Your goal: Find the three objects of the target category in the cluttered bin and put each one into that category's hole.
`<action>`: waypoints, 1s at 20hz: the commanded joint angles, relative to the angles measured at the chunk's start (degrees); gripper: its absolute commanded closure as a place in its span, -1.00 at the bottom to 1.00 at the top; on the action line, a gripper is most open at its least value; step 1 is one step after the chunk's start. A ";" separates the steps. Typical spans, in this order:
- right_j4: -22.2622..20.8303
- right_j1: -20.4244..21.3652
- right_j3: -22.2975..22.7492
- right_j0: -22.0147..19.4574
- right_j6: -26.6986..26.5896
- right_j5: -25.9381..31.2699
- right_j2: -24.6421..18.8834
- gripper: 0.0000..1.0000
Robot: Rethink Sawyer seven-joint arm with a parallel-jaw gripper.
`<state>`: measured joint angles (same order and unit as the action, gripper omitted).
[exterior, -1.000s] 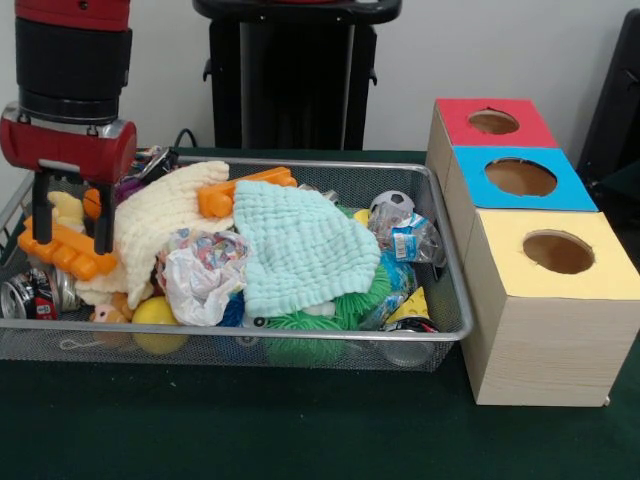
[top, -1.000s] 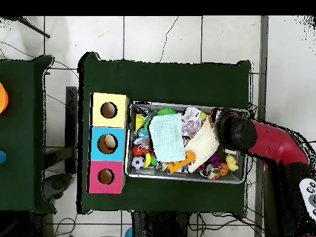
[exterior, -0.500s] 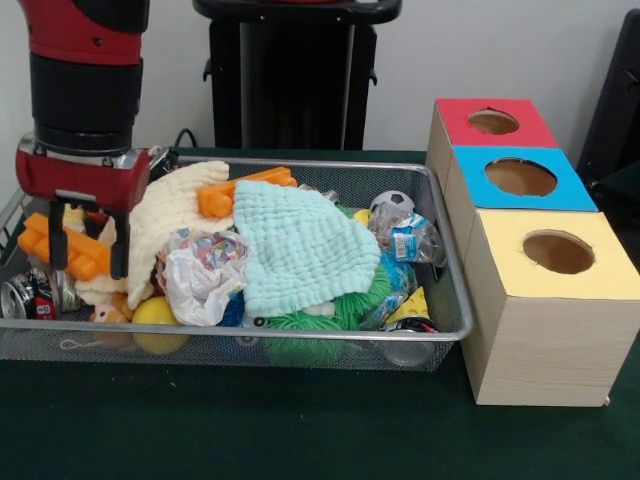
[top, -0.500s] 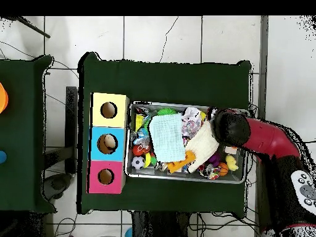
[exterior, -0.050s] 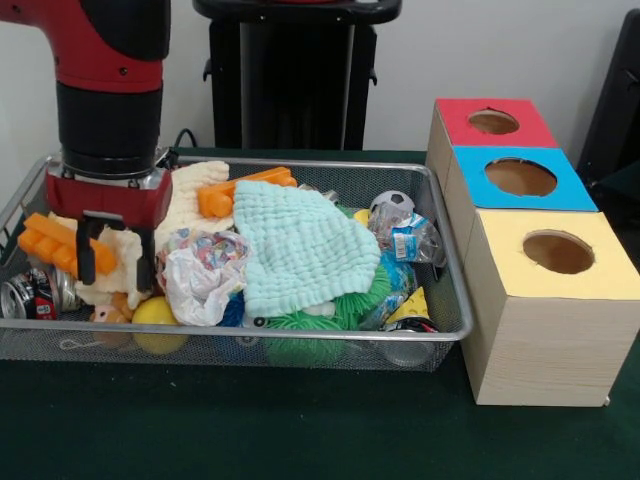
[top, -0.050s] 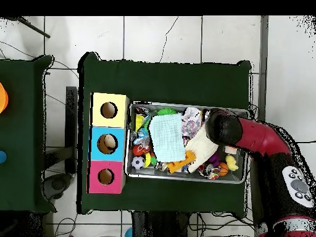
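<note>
The search step looks to be in hand: nothing has reached a hole, and the gripper (exterior, -0.050s: 118, 262) hangs at the left of the front view over the left end of the wire bin (exterior, -0.050s: 452, 262), its two dark fingers spread apart and holding nothing, tips down among the clutter over the cream knitted cloth (exterior, -0.050s: 175, 208). Which category is the target cannot be told, so the likeliest candidates are only a guess: the orange plastic toy (exterior, -0.050s: 58, 244) just left of the fingers and a second orange piece (exterior, -0.050s: 243, 189) near the bin's upper middle. The left toy's long axis runs from upper left down to lower right in the front view; the other lies nearly level, tilting up to the right. A mint cloth (exterior, -0.050s: 305, 245) covers the bin's centre, with a crumpled printed wrapper (exterior, -0.050s: 205, 270) beside it, a small football (exterior, -0.050s: 391, 205) toward the right and a can (exterior, -0.050s: 30, 293) at lower left. The next move would call for settling the fingers across an object's short side, then carrying it right to the red box (exterior, -0.050s: 495, 142), blue box (exterior, -0.050s: 520, 195) or yellow box (exterior, -0.050s: 560, 290)
</note>
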<state>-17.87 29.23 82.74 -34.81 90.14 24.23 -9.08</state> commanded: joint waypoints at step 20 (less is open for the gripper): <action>-2.64 -5.08 -0.21 -2.39 3.08 -5.10 -1.72 -1.00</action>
<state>-18.07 26.81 82.72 -37.47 90.14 21.56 -9.16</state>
